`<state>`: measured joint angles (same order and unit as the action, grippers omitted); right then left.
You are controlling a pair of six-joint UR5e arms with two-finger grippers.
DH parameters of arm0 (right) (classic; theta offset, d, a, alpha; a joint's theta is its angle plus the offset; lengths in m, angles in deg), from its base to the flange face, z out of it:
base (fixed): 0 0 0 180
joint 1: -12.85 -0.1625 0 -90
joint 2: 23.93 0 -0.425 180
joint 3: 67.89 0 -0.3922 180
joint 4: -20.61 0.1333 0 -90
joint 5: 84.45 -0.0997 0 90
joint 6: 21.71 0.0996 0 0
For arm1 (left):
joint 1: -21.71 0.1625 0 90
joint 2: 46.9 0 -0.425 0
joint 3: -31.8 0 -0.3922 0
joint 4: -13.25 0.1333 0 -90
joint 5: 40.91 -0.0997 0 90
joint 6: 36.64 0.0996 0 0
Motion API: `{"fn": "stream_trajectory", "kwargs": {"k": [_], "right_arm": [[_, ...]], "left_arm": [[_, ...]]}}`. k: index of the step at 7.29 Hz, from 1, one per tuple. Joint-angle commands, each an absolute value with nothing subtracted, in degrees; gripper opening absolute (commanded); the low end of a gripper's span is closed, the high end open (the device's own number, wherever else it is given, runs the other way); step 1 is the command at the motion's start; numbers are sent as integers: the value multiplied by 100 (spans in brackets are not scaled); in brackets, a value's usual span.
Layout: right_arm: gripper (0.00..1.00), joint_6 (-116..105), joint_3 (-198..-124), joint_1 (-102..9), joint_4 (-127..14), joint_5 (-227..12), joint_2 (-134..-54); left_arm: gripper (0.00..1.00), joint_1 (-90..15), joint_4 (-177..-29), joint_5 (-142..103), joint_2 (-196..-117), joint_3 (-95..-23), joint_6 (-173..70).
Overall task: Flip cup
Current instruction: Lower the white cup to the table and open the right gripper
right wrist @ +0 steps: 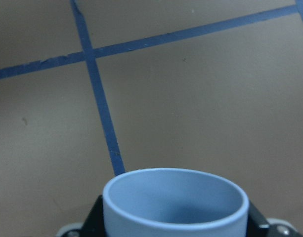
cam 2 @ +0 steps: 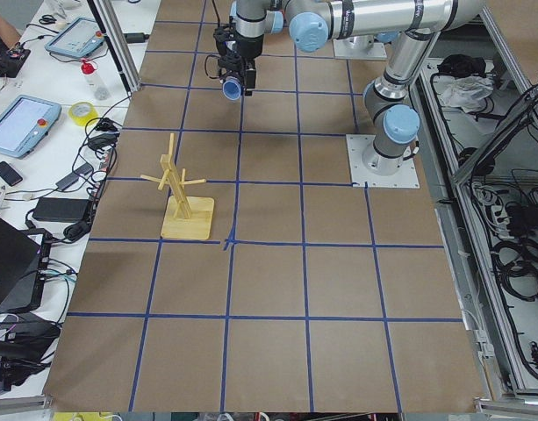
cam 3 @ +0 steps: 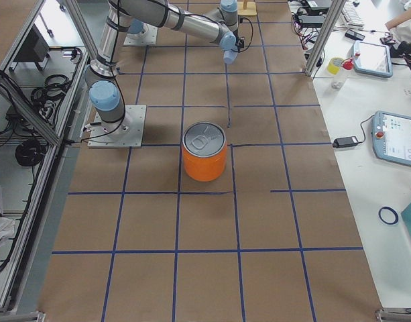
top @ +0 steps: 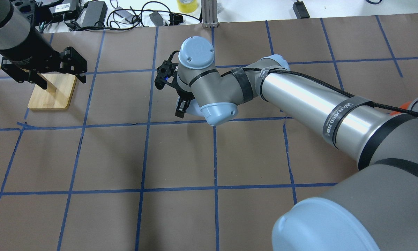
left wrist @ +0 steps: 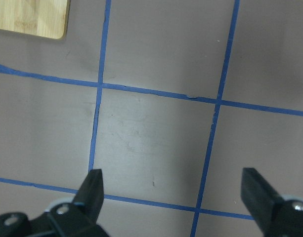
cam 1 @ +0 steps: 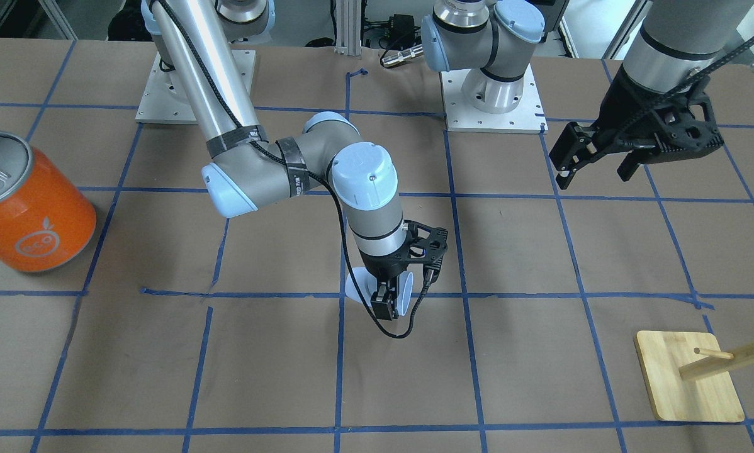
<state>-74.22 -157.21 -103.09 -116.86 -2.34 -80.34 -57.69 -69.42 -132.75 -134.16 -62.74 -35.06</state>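
The cup (cam 1: 357, 286) is a small pale blue tumbler, held on its side low over the table's middle. My right gripper (cam 1: 383, 305) is shut on it, one finger on each side of it. The right wrist view shows the cup's open rim (right wrist: 176, 202) between the fingers (right wrist: 94, 217). The cup also shows in the overhead view (top: 195, 109) and the left side view (cam 2: 232, 86), mostly hidden by the wrist. My left gripper (cam 1: 594, 173) is open and empty, hanging high above the table, far from the cup; its fingers (left wrist: 94, 180) frame bare table.
A big orange can (cam 1: 31, 207) with a silver lid stands well in from the table edges on my right side. A wooden peg rack (cam 1: 688, 377) on a bamboo base stands on my left side, below the left gripper (top: 52, 92). Blue tape lines grid the brown table.
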Motion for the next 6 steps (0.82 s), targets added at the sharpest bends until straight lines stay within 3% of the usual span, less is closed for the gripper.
{"fn": "stream_trajectory", "kwargs": {"k": [1,6], "right_arm": [[41,-8279,-15780,-10351,-11763,-488,-8018],[45,-9142,-15824,-10017,-11720,-702,-8035]], "left_arm": [[100,-5757,-6945,-13267,-13435,-6286,-3506],[100,-5757,-6963,-13275,-13479,-6277,-3514]]}}
